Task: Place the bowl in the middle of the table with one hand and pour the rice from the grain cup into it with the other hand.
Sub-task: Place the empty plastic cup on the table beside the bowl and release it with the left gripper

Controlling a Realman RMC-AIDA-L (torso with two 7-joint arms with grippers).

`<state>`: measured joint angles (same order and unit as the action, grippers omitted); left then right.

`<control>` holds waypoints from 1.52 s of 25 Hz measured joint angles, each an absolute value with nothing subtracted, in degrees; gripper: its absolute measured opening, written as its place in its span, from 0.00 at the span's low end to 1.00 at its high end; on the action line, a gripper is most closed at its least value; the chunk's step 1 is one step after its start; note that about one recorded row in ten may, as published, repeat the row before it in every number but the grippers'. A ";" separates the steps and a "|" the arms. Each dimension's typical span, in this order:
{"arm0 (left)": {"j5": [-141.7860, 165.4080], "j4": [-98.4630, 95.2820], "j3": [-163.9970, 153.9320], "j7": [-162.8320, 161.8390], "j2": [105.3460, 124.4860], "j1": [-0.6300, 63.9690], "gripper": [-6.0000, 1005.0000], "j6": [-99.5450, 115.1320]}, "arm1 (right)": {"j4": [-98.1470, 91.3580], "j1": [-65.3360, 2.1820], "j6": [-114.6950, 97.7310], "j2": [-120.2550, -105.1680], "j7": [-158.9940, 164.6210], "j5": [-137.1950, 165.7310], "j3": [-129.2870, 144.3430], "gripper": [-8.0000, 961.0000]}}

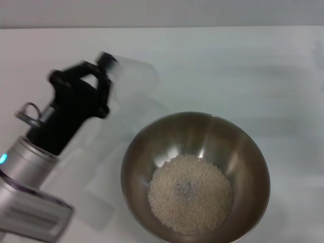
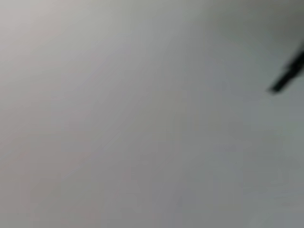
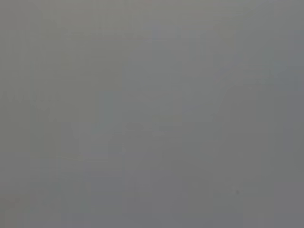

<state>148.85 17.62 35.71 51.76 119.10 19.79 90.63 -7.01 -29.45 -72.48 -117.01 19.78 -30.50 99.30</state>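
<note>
Shiny steel bowl cradles grainy rice heap; left gripper grips frosted grain cup.

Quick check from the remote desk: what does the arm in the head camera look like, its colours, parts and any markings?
Only the left arm shows. Its left gripper is matte black with angular linkage bars, on a black wrist body. Below comes a brushed silver cylindrical segment with a small cyan light at its edge and a grey label with unreadable print. A small metal ring part sticks out beside the wrist. The right arm is out of view.
</note>
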 joint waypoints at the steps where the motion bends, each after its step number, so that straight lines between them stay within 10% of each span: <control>1: 148.50 17.63 39.19 42.45 119.12 19.37 0.04 89.31 | -7.04 -29.26 -72.70 -117.30 19.84 -30.50 99.35 0.62; 38: 135.43 17.73 44.30 -0.17 119.05 20.49 0.07 57.32 | -8.53 -27.49 -72.96 -119.10 20.67 -30.10 100.35 0.62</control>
